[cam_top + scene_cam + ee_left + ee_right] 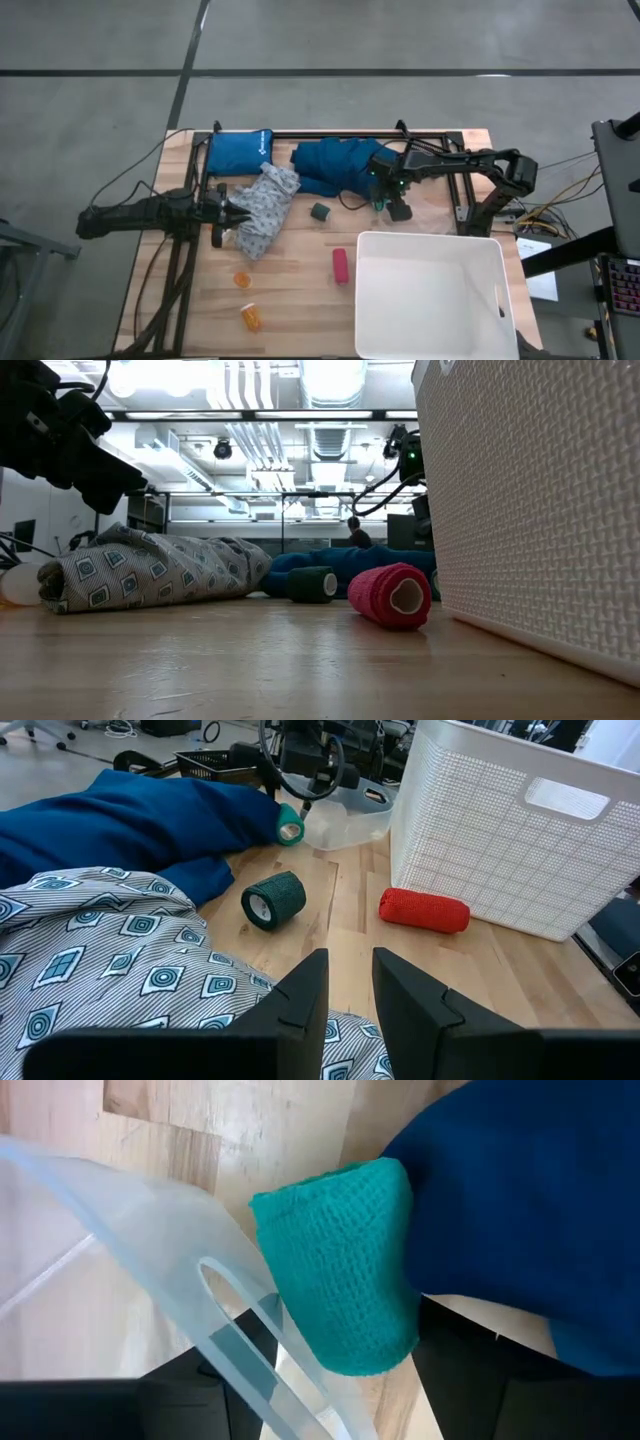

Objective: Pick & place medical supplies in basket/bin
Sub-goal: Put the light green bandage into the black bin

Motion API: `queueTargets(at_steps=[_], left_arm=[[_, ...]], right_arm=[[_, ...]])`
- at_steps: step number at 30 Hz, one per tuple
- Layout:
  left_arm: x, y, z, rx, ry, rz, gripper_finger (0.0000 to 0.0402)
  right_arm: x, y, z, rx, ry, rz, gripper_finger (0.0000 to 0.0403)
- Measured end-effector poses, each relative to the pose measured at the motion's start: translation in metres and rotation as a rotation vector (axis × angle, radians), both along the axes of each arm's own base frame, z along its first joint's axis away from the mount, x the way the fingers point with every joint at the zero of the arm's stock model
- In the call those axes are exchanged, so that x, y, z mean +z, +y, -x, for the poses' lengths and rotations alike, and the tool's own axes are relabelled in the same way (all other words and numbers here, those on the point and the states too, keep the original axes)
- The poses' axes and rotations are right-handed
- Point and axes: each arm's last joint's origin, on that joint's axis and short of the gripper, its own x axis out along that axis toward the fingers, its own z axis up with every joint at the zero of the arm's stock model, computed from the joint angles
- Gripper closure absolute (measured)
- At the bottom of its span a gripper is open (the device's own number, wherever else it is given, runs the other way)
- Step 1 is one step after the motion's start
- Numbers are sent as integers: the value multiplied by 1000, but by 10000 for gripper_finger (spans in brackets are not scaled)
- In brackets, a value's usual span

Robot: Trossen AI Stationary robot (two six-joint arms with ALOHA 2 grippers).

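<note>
A teal-green bandage roll [345, 1270] sits pinched between the fingers of the right gripper [381, 196], just beside the dark teal garment [335, 165] and well apart from the white tub [432, 295], while the left gripper [346, 1000], fingers slightly spread, hovers over the patterned garment [262, 210].

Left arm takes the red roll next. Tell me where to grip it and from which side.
Grip the red roll across its middle, coming straight down. It lies flat on the table, so its curved sides sit open to the fingers. Keep the fingers off the white tub, close on one side. The left gripper is open over the patterned cloth.
</note>
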Motion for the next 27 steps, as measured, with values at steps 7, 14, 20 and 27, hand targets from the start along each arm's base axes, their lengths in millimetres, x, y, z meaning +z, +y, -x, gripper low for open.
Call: queueTargets(at_steps=[7,14,20,27], left_arm=[[0,0,0,0,0,0,314],[0,0,0,0,0,0,314],[0,0,0,0,0,0,314],[0,0,0,0,0,0,314]], right_arm=[[11,0,3,-7,-33,36,195],[23,1,7,-12,-63,72,195],[26,2,9,-14,-67,90,195],[18,3,11,-13,-40,78,195]])
